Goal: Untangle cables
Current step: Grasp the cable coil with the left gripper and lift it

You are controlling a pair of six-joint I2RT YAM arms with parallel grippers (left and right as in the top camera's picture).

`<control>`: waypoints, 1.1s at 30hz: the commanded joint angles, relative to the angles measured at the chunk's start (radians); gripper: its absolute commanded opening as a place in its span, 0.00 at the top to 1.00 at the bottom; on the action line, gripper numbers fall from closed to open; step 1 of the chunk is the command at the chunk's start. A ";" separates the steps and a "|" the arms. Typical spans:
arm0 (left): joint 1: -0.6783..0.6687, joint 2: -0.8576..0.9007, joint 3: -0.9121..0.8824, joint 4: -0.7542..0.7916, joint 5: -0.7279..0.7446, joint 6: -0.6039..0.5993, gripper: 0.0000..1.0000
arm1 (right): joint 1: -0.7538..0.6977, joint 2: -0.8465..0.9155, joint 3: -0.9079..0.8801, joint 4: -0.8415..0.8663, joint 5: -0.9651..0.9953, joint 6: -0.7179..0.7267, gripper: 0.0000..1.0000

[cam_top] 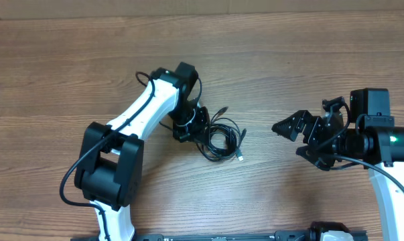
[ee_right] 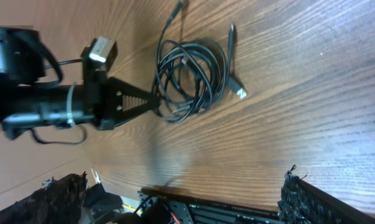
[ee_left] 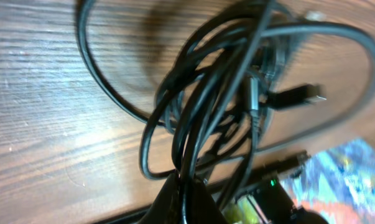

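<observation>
The cables [cam_top: 222, 139] are thin black cords bunched in a small coil at the table's middle, with a silver-tipped plug [cam_top: 240, 158] at the coil's right edge. My left gripper [cam_top: 196, 126] is shut on strands at the coil's left side. In the left wrist view the pinched strands [ee_left: 190, 186] run between the dark fingers, the tangled loops [ee_left: 224, 93] spread above them, and a plug [ee_left: 299, 96] shows to the right. My right gripper [cam_top: 302, 137] is open and empty, well to the right of the coil. The right wrist view shows the coil [ee_right: 190, 78] and the left gripper [ee_right: 147, 102] on it.
The wooden table [cam_top: 68, 73] runs all round the coil. The left arm [cam_top: 141, 114] reaches in from the bottom left. The right arm [cam_top: 376, 144] stands at the right edge. A dark rail [cam_top: 222, 235] runs along the table's front edge.
</observation>
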 commanded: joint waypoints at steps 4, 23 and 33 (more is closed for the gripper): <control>-0.004 -0.063 0.269 -0.172 0.056 0.136 0.96 | -0.006 -0.002 0.022 0.027 0.002 -0.006 0.00; -0.134 -0.275 0.550 -0.241 0.043 0.087 0.96 | 0.016 0.060 0.022 0.059 -0.047 -0.004 0.00; -0.145 -0.271 0.549 -0.265 -0.193 -0.056 0.96 | 0.137 0.060 0.022 0.101 -0.067 -0.004 0.00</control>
